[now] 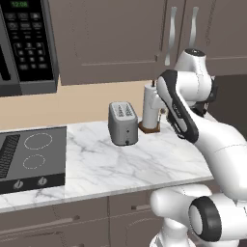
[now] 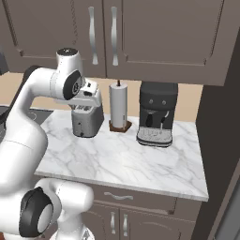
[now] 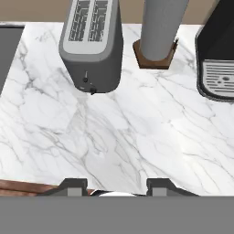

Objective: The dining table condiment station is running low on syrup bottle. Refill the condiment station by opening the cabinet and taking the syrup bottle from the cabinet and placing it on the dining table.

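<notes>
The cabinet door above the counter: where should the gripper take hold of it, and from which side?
Probably the long silver bar handle of the cabinet door, around its middle, approached from the front. It stands upright and bowed clear of the panel, so fingers could close across it.

You face white grey-veined marble counter against beige wall. Taupe-brown base cabinets with silver handles sit below. Black glass cooktop lies at counter's left end, black microwave with green clock digits hanging above it. Grey two-slot toaster stands near back; just beside it, white paper towel roll on brown wooden base; further right, black espresso machine. Light even, soft.
</notes>
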Motion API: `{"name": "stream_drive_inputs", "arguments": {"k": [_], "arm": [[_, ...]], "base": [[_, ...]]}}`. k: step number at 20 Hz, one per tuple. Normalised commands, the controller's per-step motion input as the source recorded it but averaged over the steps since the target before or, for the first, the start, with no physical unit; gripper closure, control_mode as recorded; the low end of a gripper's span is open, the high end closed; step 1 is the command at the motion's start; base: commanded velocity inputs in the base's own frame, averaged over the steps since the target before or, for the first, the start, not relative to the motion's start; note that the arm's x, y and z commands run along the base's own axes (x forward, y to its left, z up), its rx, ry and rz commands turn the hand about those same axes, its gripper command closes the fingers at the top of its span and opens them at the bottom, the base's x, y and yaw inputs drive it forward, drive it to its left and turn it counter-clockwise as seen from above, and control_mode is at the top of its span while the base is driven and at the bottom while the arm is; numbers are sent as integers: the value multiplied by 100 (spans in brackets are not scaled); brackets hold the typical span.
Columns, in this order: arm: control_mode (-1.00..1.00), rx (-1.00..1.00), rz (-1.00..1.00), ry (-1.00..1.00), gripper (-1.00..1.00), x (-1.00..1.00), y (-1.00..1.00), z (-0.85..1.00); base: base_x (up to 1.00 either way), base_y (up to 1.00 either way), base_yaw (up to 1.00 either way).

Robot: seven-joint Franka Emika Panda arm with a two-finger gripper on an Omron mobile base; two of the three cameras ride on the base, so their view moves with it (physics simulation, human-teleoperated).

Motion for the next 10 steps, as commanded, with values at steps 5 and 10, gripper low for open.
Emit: {"name": "stream_drive_inputs", "arguments": {"k": [5, 10], "arm": [[-100, 0, 0, 0, -100, -6, 0, 0], [-100, 3, 0, -2, -100, -21, -18, -25]], "base": [[0, 0, 0], [0, 0, 0]]}}
